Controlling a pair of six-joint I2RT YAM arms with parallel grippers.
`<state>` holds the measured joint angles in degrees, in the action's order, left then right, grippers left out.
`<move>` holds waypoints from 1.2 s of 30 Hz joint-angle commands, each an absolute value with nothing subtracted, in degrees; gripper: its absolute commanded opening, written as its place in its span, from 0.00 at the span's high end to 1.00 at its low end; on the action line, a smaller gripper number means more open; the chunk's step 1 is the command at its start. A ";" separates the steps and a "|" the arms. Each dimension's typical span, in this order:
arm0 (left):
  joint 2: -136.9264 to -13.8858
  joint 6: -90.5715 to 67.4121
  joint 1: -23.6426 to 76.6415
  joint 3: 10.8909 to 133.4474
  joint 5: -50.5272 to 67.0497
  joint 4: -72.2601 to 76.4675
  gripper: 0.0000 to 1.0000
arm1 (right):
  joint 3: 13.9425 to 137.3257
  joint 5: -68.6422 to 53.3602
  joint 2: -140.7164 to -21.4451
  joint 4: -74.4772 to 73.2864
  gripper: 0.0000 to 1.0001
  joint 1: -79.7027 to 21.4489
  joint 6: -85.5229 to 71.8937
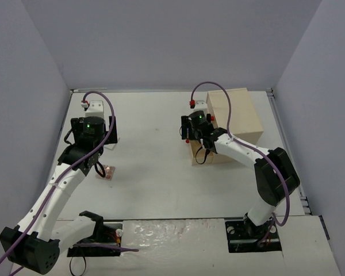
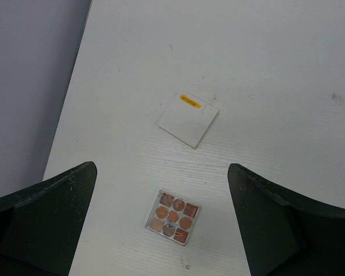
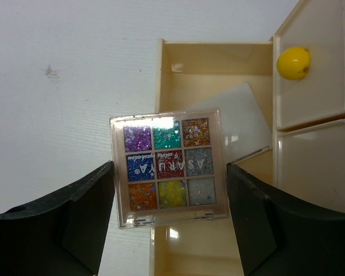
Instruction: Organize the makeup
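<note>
Glitter palette (image 3: 169, 167), a square clear case of nine sparkly pans, sits clamped in the right pincer (image 3: 169, 179) above the open drawer (image 3: 213, 57) of smooth beige wood, where a flat white palette (image 3: 241, 121) lies beside a glossy yellow knob (image 3: 293, 62). The left pincer (image 2: 161, 172) hangs spread wide over the white worktop (image 2: 264, 69), above a small orange-toned palette (image 2: 172, 217) and a square face-down palette (image 2: 187, 119), which lie apart.

The white, faintly grained table (image 1: 161, 184) carries a large beige wooden drawer box (image 1: 237, 115) at the upper right of the top view. In the left wrist view, a white square palette with a yellow label (image 2: 187, 119) lies flat near the centre. A small square palette of orange and brown eyeshadows (image 2: 173, 217) lies below it, apart.
</note>
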<state>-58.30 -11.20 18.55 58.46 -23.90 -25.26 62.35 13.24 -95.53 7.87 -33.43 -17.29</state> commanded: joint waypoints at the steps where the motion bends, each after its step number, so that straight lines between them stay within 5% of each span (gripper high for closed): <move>1: -58.18 -11.69 18.08 60.38 -24.26 -22.53 0.03 | 63.69 16.76 -95.74 8.15 0.36 -31.99 -19.66; 11: -58.36 -11.86 18.06 60.47 -24.17 -22.63 0.03 | 64.86 15.95 -96.07 7.34 0.04 -32.12 -19.29; 23: -58.79 -12.64 18.11 60.63 -23.38 -23.55 0.03 | 69.58 14.72 -93.21 8.25 0.02 -38.80 -10.52; 36: -60.83 -28.46 17.81 56.34 -16.17 -39.69 0.03 | 66.11 -1.69 -86.40 9.98 0.00 -42.54 -5.18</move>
